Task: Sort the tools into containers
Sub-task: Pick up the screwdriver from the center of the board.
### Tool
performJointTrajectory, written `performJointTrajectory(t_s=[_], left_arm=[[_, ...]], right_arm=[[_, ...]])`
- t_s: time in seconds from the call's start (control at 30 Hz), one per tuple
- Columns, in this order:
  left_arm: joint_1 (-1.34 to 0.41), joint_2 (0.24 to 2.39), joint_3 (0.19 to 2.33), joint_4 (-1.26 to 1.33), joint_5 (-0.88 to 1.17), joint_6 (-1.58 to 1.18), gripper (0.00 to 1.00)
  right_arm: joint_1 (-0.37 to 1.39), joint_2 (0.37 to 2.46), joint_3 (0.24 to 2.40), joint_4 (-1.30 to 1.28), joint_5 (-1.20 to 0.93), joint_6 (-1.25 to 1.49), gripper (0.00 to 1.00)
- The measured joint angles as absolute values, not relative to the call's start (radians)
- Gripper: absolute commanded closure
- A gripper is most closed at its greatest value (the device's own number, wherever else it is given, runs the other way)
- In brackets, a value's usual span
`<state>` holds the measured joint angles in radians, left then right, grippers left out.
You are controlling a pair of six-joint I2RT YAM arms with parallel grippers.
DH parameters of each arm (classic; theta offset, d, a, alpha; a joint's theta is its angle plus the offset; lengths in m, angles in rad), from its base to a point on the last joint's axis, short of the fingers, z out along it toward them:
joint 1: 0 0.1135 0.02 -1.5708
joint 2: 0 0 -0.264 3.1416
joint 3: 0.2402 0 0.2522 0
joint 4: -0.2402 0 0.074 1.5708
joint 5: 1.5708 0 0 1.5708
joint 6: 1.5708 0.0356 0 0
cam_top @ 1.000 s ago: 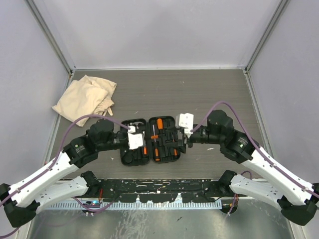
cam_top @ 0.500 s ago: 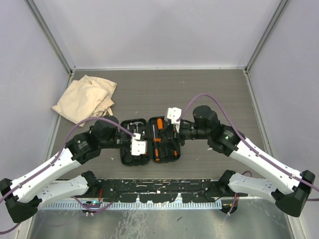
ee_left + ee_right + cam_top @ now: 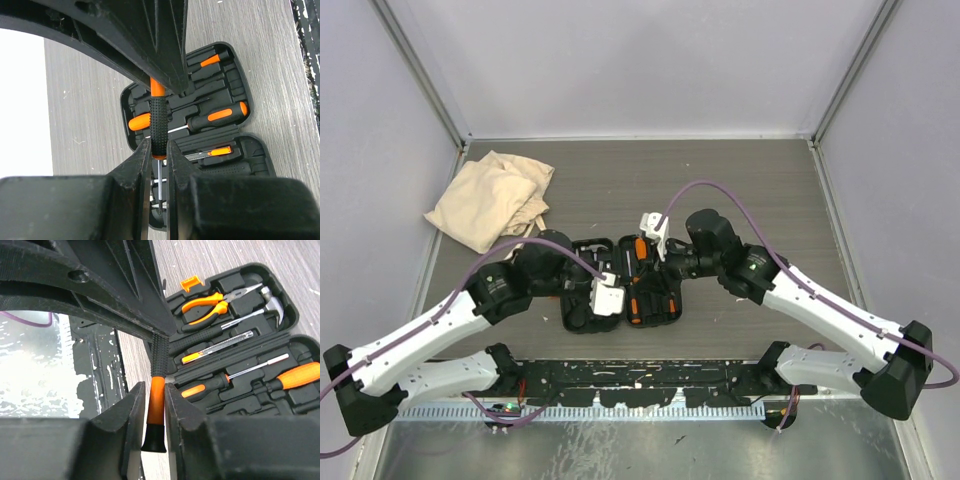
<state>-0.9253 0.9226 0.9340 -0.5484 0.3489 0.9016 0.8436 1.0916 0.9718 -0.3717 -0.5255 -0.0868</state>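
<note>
Left gripper [image 3: 159,145] fingers clenched on screwdriver [image 3: 158,120], above open tool case [image 3: 230,80]. Right gripper [image 3: 154,387], at 1 o'clock, fingers grasping its orange handle.

The right pincer [image 3: 154,402] is no longer at the right rim of the tool case [image 3: 578,315]. It now hangs over the case's middle, nearer the left edge of the counter [image 3: 770,200]. Its jaws, wide before, now close on the orange end of the screwdriver [image 3: 158,367]. The left pincer [image 3: 159,150] is still almost where it was.
</note>
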Motion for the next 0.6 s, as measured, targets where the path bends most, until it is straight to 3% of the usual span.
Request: performJointTrajectory(t_s=[0.1,0.17,0.33,0.6], left_arm=[[-0.935,0.939,0.941,-0.556,0.337,0.912,1.0],[-0.936,0.945,0.941,-0.559,0.329,0.916,0.97],[-0.941,0.947,0.941,-0.557,0.318,0.915,0.55],[-0.943,0.875,0.849,-0.406,0.266,0.813,0.31]], right_arm=[[0.844,1.103,0.972,-0.377,-0.523,-0.064,0.95],[0.842,1.111,0.972,-0.377,-0.524,-0.05,0.99],[0.842,1.113,0.971,-0.374,-0.52,-0.03,0.99],[0.845,1.073,0.898,-0.35,-0.437,0.043,0.99]])
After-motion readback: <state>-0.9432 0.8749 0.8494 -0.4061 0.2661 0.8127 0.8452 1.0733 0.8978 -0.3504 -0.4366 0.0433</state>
